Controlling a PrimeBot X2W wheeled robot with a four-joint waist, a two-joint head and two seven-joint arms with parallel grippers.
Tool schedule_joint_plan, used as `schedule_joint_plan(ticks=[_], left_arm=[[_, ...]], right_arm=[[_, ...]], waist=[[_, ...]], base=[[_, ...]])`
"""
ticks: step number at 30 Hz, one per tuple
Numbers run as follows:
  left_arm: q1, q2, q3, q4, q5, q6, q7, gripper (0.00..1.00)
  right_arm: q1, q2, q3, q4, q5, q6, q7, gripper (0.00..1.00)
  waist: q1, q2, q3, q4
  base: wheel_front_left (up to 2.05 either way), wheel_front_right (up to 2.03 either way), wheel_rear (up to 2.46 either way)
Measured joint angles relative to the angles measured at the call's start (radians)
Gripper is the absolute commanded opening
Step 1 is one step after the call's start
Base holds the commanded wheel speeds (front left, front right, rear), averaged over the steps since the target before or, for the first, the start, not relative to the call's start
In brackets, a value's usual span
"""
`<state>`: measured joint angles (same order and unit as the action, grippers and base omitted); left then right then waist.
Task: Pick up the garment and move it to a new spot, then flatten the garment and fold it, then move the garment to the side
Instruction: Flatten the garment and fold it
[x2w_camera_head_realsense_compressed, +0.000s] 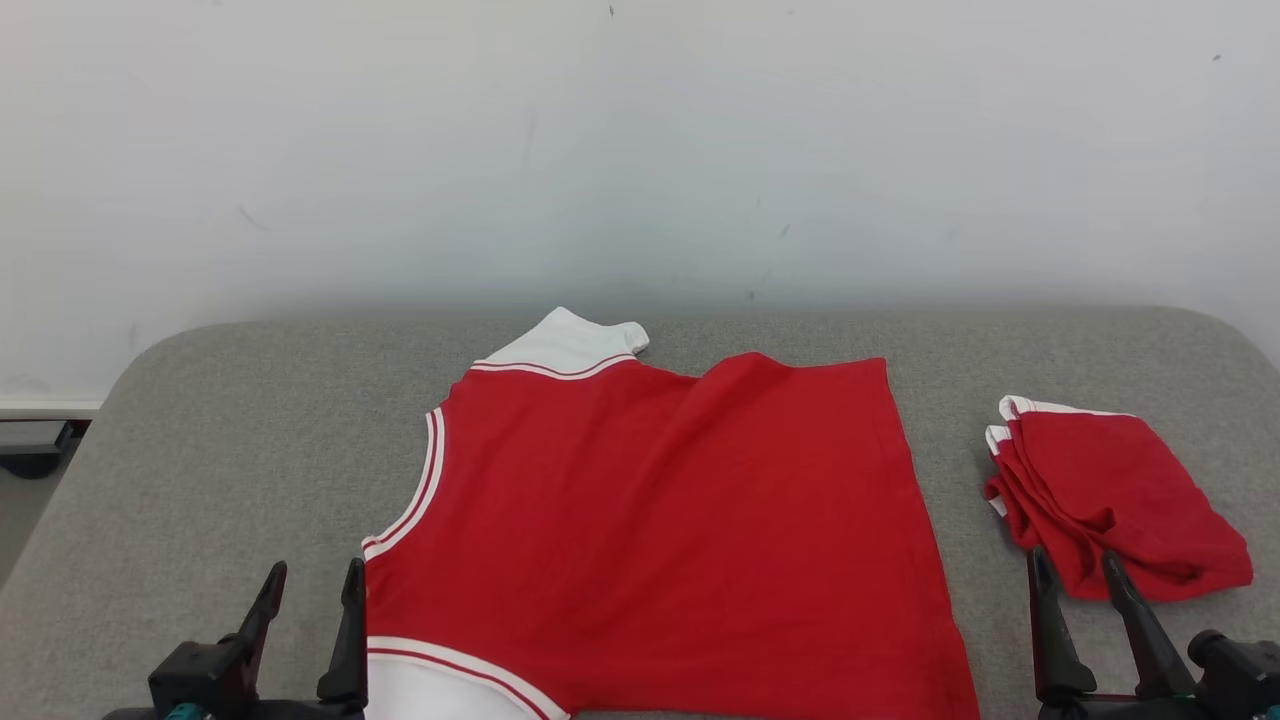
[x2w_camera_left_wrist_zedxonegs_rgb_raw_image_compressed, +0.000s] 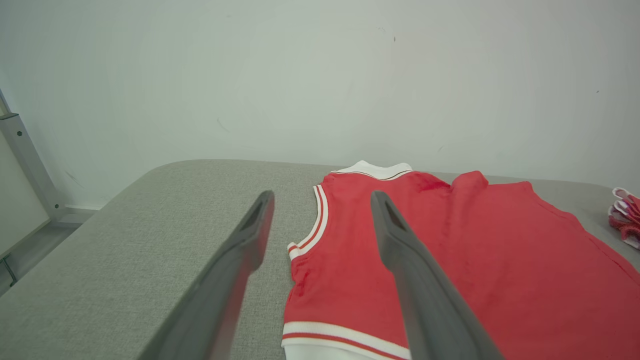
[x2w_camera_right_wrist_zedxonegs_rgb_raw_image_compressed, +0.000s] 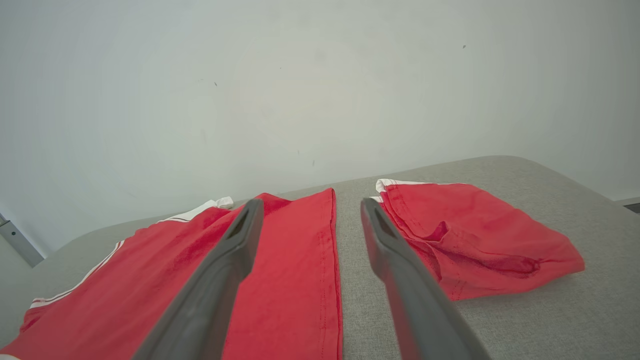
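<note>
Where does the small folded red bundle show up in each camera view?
Head view: red bundle at right, beside the spread top's hem.
Left wrist view: red bundle clipped at the right edge, mid-height.
Right wrist view: red bundle right of centre, mid-height.
Shared landmark: the spread top's straight hem, left of the red bundle in every view.

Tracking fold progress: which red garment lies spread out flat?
The large short-sleeved top mid-table; the smaller red garment by the right gripper is bunched in layers.
</note>
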<state>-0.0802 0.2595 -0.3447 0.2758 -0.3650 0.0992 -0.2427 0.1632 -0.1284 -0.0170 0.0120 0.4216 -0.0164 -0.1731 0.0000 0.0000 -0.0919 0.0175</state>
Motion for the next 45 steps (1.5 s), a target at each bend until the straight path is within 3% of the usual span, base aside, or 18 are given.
schedule_joint_plan(ticks=[25, 36, 45], left_arm=[[0.001, -0.007, 0.000, 0.005, 0.014, 0.007, 0.035, 1.00], [0.018, -0.044, -0.019, 0.153, -0.033, 0.015, 0.249, 1.00], [0.020, -0.067, -0.019, 0.241, -0.032, 0.024, 0.401, 1.00]], right_arm=[[0.021, 0.019, 0.013, -0.014, -0.018, -0.020, -0.013, 1.00], [0.053, -0.016, 0.087, 0.036, -0.012, -0.011, 0.194, 1.00], [0.050, -0.032, 0.104, 0.088, -0.039, -0.038, 0.309, 1.00]], waist=[[0.0000, 0.0000, 0.010, -0.010], [0.0000, 0.0000, 0.024, -0.002], [0.0000, 0.0000, 0.036, 0.004]], base=[[0.00, 0.00, 0.00], [0.00, 0.00, 0.00], [0.00, 0.00, 0.00]])
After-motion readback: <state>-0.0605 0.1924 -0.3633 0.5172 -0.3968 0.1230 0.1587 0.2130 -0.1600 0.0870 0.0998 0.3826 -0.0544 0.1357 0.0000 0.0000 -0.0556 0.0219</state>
